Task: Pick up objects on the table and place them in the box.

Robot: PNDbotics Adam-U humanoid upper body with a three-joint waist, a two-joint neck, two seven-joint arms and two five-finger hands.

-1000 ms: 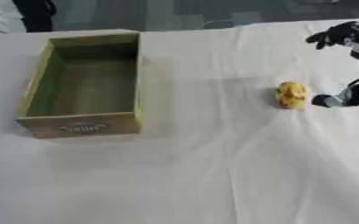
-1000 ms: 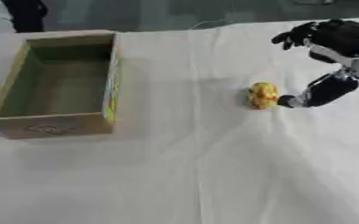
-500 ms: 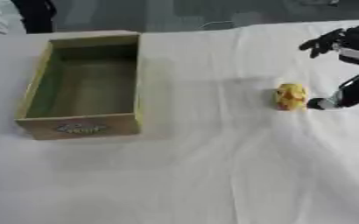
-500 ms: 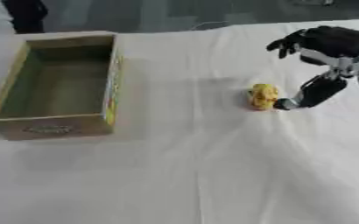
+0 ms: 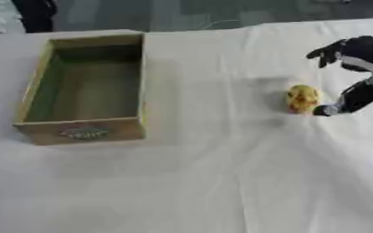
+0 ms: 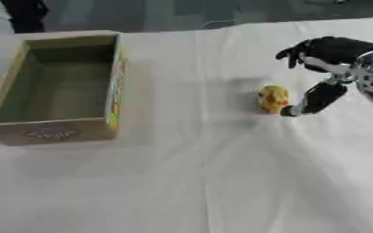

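A small yellow object [image 6: 272, 98] lies on the white tablecloth, right of centre. My right hand [image 6: 326, 52] hovers just above and to the right of it, open, with its fingers spread over the object and its thumb [image 6: 315, 98] reaching down to the cloth right beside it. Nothing is held. An open cardboard box [image 5: 89, 86] with a green inside stands at the left, and it looks empty. My left hand shows in neither view.
White cloth [image 5: 221, 173] with soft folds covers the whole table. A dark floor lies beyond the far edge, where a dark shape [image 5: 35, 13] stands at the upper left.
My right hand has moved left and down toward the yellow object, its fingers now over it. The object and box have not moved.
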